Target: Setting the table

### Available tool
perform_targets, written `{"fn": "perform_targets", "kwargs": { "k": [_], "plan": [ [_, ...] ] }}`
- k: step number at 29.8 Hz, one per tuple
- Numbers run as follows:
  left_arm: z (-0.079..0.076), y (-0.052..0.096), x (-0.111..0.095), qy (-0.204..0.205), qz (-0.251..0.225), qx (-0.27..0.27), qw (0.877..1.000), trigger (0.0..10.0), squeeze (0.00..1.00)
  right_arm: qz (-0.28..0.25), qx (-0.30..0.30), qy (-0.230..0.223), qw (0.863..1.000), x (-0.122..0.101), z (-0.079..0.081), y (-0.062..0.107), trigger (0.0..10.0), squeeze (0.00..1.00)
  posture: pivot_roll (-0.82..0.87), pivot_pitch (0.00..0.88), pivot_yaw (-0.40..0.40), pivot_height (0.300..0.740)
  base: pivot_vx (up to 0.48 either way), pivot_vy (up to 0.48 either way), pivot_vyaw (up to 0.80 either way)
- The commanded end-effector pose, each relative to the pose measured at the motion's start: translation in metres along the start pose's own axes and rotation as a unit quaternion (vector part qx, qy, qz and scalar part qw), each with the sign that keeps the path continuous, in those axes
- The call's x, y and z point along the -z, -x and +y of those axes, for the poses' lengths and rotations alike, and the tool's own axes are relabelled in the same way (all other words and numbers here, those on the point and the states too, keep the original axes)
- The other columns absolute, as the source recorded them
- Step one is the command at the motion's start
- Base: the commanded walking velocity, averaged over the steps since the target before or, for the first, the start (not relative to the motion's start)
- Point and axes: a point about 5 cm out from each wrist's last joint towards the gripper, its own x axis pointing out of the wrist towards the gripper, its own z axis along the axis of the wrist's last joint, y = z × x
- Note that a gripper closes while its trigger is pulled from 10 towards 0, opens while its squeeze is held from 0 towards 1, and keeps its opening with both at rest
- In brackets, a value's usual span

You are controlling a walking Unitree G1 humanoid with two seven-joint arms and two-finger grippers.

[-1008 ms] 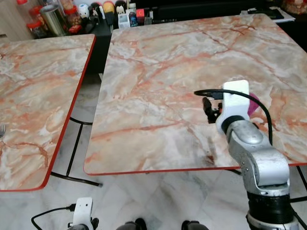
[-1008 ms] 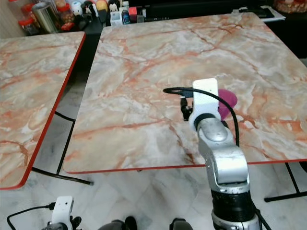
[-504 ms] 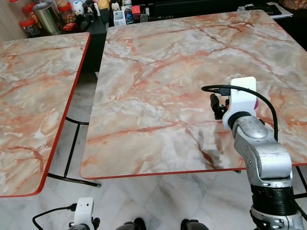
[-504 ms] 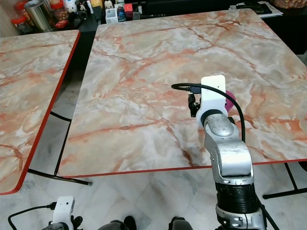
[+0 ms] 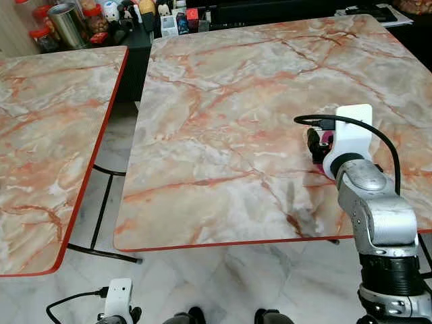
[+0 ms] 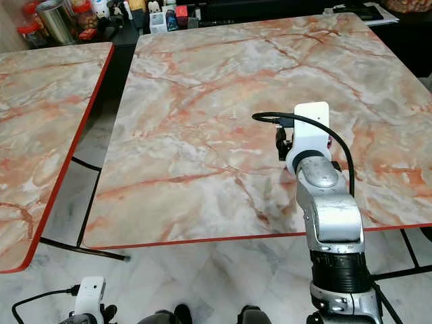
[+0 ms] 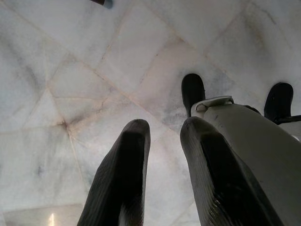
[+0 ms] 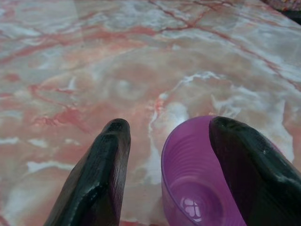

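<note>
A: Where's the cup?

B: Translucent purple plastic cup (image 8: pixel 197 181) sits over the big orange-veined marble table with red edge (image 5: pixel 223 101), near that table's front-right part; in the head views just a sliver of purple shows beside the white wrist housing.

A: Gripper on it?

B: Right gripper (image 8: pixel 188 165) has its two long black fingers spread around the cup wall; one finger (image 8: pixel 249 165) is inside the cup's mouth against the rim, the other finger (image 8: pixel 101 174) is outside, with a gap to the cup; cup open end faces the wrist camera, ribbed inside, bottom visible; can't tell if the cup rests on the table or is lifted.

A: Other arm?

B: Left gripper (image 7: pixel 162 136) hangs idle low, over pale tiled floor (image 7: pixel 70 70), in front of the table; fingers slightly apart, pinching nothing.

A: Anything else?

B: Second marble table with red edge (image 5: pixel 54 135) left of the main table, with a gap between them; jars and a metal canister (image 5: pixel 67 23) on a dark counter beyond the main table's far-left corner.
</note>
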Motion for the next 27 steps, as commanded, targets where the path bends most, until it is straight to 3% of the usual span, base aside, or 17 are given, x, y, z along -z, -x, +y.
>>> {"fn": "perform_targets", "kwargs": {
  "k": [1,24,25,26,27],
  "plan": [
    [0.0037,0.0017,0.0101,-0.001,0.023,-0.005,1.000,10.0,0.00,-0.001,-0.008,0.000,1.000,-0.0006,0.0019,-0.0015,10.0,0.00,-0.12,0.186,0.084,0.740,0.000,0.000,0.00],
    [0.0040,0.0017,0.0105,-0.003,0.026,-0.003,1.000,10.0,0.00,0.015,-0.022,-0.008,1.000,0.0076,0.0088,-0.0039,10.0,0.00,-0.12,0.186,0.085,0.740,0.000,0.000,0.00],
    [0.0040,0.0017,0.0105,-0.003,0.027,-0.003,1.000,10.0,0.00,0.016,-0.022,-0.008,1.000,0.0081,0.0088,-0.0039,2.9,0.00,-0.12,0.186,0.085,0.740,0.000,0.000,0.00],
    [0.0040,0.0017,0.0105,-0.003,0.027,-0.003,1.000,10.0,0.00,0.016,-0.022,-0.008,1.000,0.0082,0.0087,-0.0039,1.5,0.00,-0.12,0.186,0.085,0.740,0.000,0.000,0.00],
    [0.0040,0.0017,0.0105,-0.003,0.027,-0.003,1.000,10.0,0.00,0.016,-0.022,-0.008,1.000,0.0082,0.0086,-0.0039,1.4,0.00,-0.12,0.186,0.085,0.740,0.000,0.000,0.00]
  ]
}}
